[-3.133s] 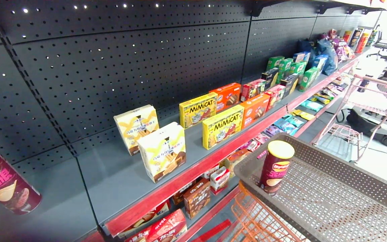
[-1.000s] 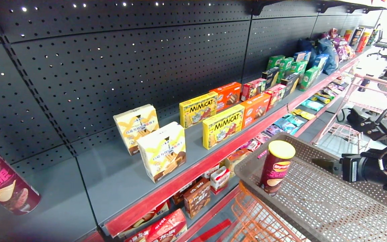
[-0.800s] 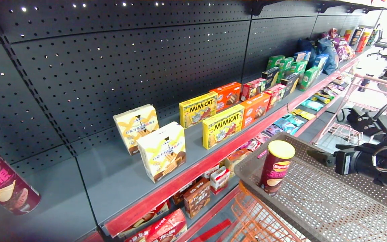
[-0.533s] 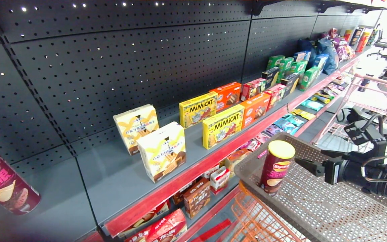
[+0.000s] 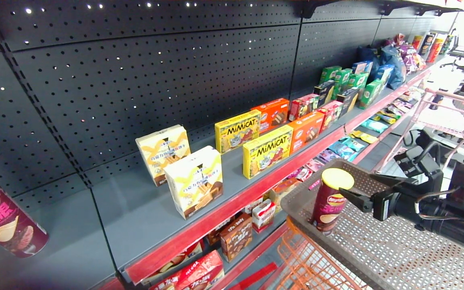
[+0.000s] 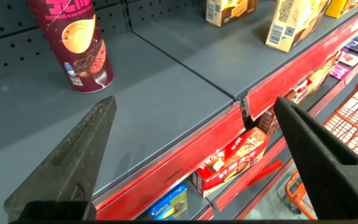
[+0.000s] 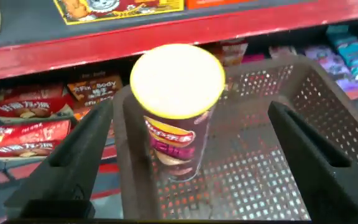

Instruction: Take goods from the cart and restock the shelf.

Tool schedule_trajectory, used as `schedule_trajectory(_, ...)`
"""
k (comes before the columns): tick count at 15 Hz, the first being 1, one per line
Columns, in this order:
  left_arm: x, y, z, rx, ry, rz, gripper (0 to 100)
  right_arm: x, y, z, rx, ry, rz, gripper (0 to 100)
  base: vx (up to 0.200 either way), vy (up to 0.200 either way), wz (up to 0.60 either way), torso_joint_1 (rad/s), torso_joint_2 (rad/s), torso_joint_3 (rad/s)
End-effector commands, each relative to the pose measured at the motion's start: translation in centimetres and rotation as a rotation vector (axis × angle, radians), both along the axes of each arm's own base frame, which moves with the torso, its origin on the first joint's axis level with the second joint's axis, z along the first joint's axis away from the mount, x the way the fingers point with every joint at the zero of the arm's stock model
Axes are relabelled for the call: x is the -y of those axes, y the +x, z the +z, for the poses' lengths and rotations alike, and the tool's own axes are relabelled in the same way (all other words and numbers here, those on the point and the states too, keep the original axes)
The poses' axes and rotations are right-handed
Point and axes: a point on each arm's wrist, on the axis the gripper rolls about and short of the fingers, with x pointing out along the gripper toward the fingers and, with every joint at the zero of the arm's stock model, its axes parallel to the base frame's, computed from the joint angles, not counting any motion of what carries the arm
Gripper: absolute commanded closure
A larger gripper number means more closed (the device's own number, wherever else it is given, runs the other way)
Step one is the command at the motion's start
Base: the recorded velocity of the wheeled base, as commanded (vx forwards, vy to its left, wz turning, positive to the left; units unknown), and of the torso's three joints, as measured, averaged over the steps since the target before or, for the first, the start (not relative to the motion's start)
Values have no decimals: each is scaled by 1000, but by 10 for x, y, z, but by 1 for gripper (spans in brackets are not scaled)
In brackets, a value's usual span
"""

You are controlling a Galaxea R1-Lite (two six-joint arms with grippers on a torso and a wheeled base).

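Black pegboard wall (image 5: 155, 80) — pinprick lights

Far left on the shelf (image 5: 135, 213), the shelf can (image 5: 2, 217) stands before the pegboard back (image 5: 155, 80). Moving right — two wafer boxes, rear (image 5: 163, 155) and front (image 5: 194, 181), then two cat boxes, rear (image 5: 238, 131) and front (image 5: 267, 151), the front one at the shelf's lip. Beneath the lip, snack boxes (image 5: 236, 237) sit on the lower shelf (image 5: 261, 240). In front and to the right, the cart tray (image 5: 397, 249) carries the tray can (image 5: 332, 200) upright near its left corner. The right gripper (image 5: 356, 184) is just right of it, spread fingers flanking it. The left gripper (image 6: 194, 106) hangs over the shelf's front edge — fingers apart, near the shelf can.
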Motion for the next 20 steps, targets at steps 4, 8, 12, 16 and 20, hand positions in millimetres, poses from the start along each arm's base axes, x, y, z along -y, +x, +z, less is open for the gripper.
schedule_trajectory(4,0,0,0,0,-1,0,0,-8,4,-21,-44,-24,33,0,0,0,0,0,0,0)
schedule_trajectory(8,0,0,0,0,-1,0,0,-11,14,-38,-52,-23,48,0,0,0,0,0,0,0)
schedule_trajectory(12,0,0,0,0,-1,0,0,-16,20,-62,-52,-23,74,0,0,0,0,0,0,0)
schedule_trajectory(16,0,0,0,-1,-1,0,0,-18,33,-77,-11,-15,69,0,0,0,0,0,0,0)
schedule_trajectory(20,0,0,0,-1,-1,0,0,-19,40,-85,19,-9,69,0,0,0,0,0,0,0)
